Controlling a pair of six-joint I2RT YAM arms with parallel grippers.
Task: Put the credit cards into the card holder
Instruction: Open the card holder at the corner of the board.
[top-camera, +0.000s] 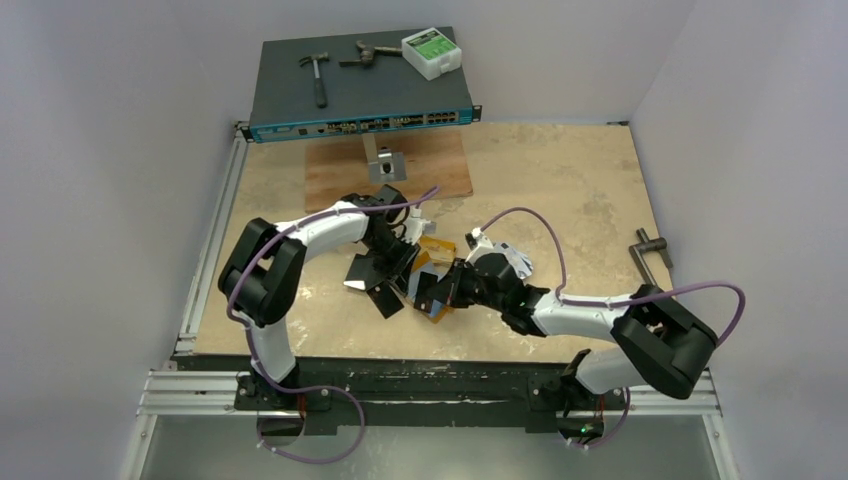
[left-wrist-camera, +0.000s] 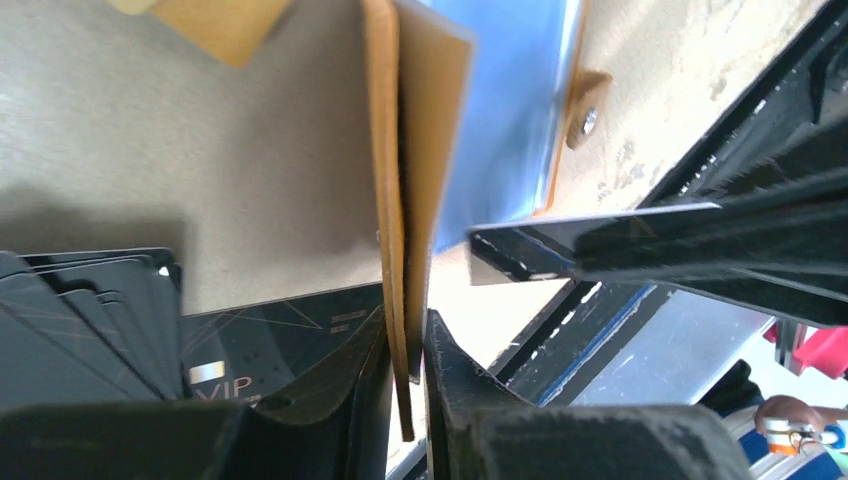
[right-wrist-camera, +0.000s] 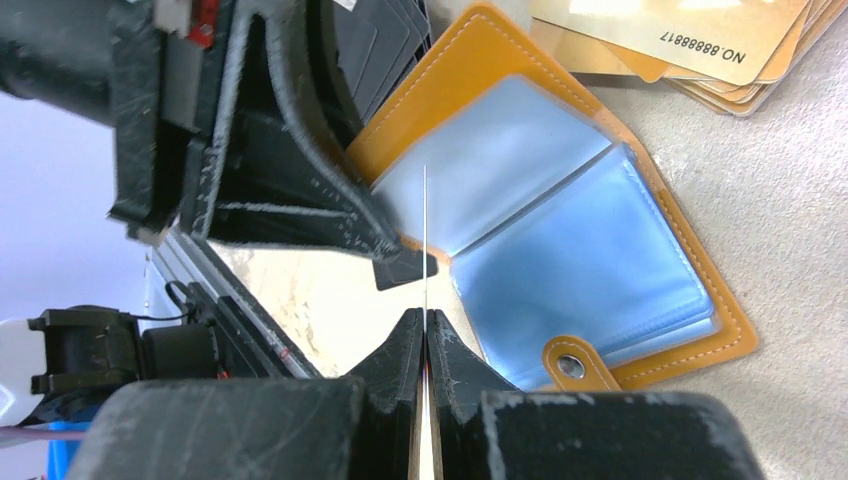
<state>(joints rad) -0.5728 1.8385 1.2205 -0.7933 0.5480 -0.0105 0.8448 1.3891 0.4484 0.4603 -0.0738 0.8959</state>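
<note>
The orange card holder (right-wrist-camera: 470, 62) lies open, its blue plastic sleeves (right-wrist-camera: 590, 270) facing up and its snap tab (right-wrist-camera: 572, 365) at the near edge. My left gripper (left-wrist-camera: 405, 340) is part open around the holder's orange cover (left-wrist-camera: 420, 130), which stands edge-on between its fingers. My right gripper (right-wrist-camera: 425, 322) is shut on a thin credit card (right-wrist-camera: 425, 225), seen edge-on, its tip at the sleeves' left edge. The same dark card (left-wrist-camera: 600, 240) shows from the left wrist. Black cards (left-wrist-camera: 90, 310) lie fanned beside the holder. Orange-gold cards (right-wrist-camera: 680, 40) lie beyond it. From above, both grippers (top-camera: 405, 250) (top-camera: 452, 285) meet at the holder (top-camera: 432, 247).
A network switch (top-camera: 360, 100) at the back carries a hammer (top-camera: 316, 72), pliers (top-camera: 365, 52) and a white box (top-camera: 432, 52). A wooden board (top-camera: 430, 170) with a metal bracket (top-camera: 383, 165) lies before it. Silvery cards (top-camera: 515, 262) lie right of the holder. A metal handle (top-camera: 650, 248) sits far right.
</note>
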